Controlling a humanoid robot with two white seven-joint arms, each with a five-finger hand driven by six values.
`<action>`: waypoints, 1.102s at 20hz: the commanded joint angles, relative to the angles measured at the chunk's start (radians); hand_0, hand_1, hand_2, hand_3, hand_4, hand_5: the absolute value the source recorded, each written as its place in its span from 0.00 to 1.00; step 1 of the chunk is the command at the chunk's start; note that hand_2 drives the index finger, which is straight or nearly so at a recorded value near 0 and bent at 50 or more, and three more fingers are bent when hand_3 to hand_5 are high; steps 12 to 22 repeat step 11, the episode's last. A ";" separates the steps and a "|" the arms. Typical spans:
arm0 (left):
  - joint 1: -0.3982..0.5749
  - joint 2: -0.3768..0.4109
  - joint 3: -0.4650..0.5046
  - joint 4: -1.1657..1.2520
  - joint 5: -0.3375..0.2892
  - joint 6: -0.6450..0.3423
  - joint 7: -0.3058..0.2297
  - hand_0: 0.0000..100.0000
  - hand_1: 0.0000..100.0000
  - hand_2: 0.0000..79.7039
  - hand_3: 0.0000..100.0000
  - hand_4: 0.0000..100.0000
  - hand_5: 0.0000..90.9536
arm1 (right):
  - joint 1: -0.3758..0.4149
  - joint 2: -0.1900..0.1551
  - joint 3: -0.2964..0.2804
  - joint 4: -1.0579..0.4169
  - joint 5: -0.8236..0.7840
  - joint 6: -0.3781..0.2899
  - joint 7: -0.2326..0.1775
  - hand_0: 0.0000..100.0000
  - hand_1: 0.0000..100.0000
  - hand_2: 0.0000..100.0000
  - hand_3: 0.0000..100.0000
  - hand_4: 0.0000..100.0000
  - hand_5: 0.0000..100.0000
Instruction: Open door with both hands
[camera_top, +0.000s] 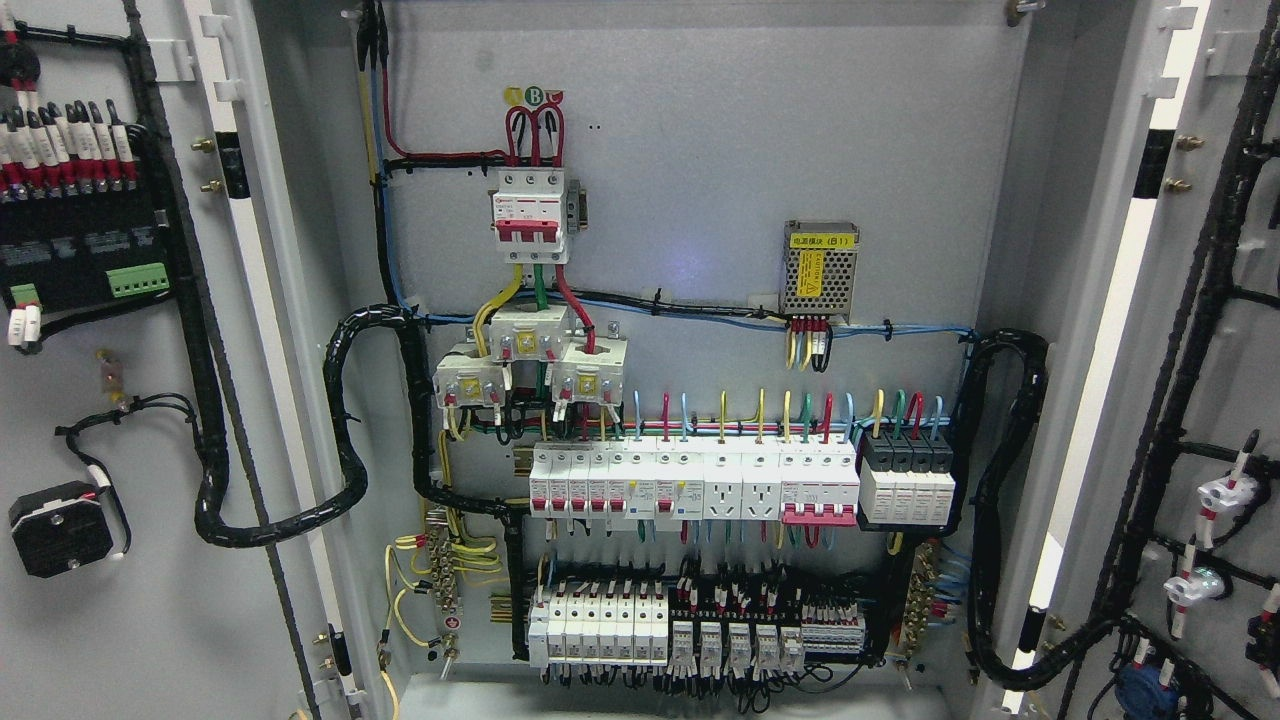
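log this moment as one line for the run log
left door: swung open | right door: swung open | cabinet interior: exposed, breakers visible | robot hands: not in view

Both doors of the grey electrical cabinet are seen swung wide open. The left door (150, 620), at nine o'clock, is turned inner face outward; black modules with red-tipped wires are mounted at its top, and a black cable loom is run down near its hinge edge. The right door (1215, 400), at three o'clock, is likewise folded back, its inner face crossed by black looms and small white fittings.
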 joint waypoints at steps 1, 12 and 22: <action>0.004 -0.039 0.152 0.034 -0.069 -0.001 0.001 0.12 0.39 0.00 0.00 0.00 0.00 | -0.003 0.003 -0.023 0.013 0.000 -0.003 0.001 0.05 0.00 0.00 0.00 0.00 0.00; 0.009 -0.039 0.153 0.031 -0.065 -0.001 -0.002 0.12 0.39 0.00 0.00 0.00 0.00 | -0.001 0.006 -0.025 0.020 0.000 -0.003 0.003 0.05 0.00 0.00 0.00 0.00 0.00; 0.009 -0.039 0.153 0.031 -0.065 -0.001 -0.002 0.12 0.39 0.00 0.00 0.00 0.00 | -0.001 0.006 -0.025 0.020 0.000 -0.003 0.003 0.05 0.00 0.00 0.00 0.00 0.00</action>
